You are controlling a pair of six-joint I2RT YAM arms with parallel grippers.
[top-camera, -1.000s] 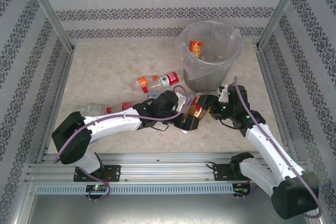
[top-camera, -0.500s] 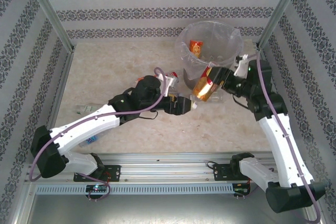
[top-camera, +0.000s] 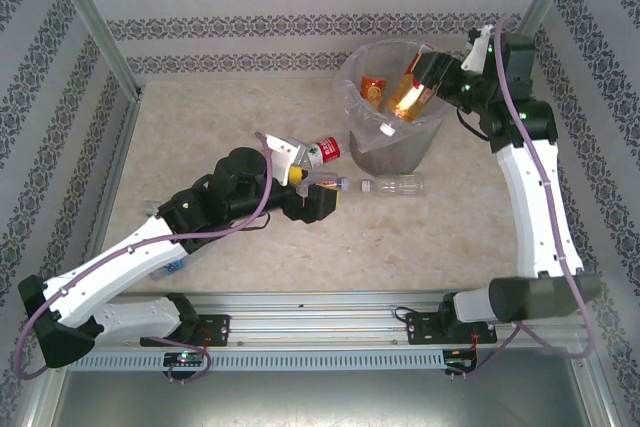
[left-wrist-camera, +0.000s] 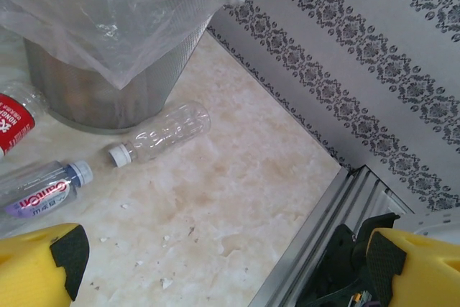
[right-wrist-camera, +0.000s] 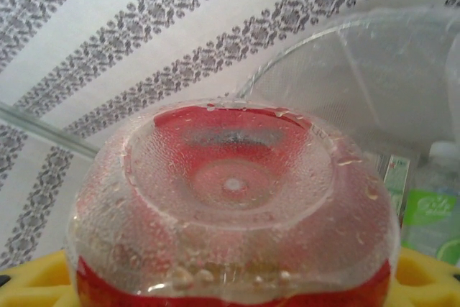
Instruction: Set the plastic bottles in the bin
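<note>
Amber and red-labelled, the held bottle (top-camera: 408, 97) is clamped in the right jaws and hangs tilted over the bin (top-camera: 400, 155), white cap pointing down into it, not yet let go. The left jaws stand wide apart with nothing between them, high over the worktop (top-camera: 200, 137). Inside the bin lies at least an orange-labelled bottle (top-camera: 372, 90). Near its base, on the worktop, at least three wait: a clear unlabelled bottle (top-camera: 392, 185), a purple-labelled bottle (top-camera: 327, 183) and a red-labelled bottle (top-camera: 322, 152). I judge the job to be well under way, with several pickups left.
</note>
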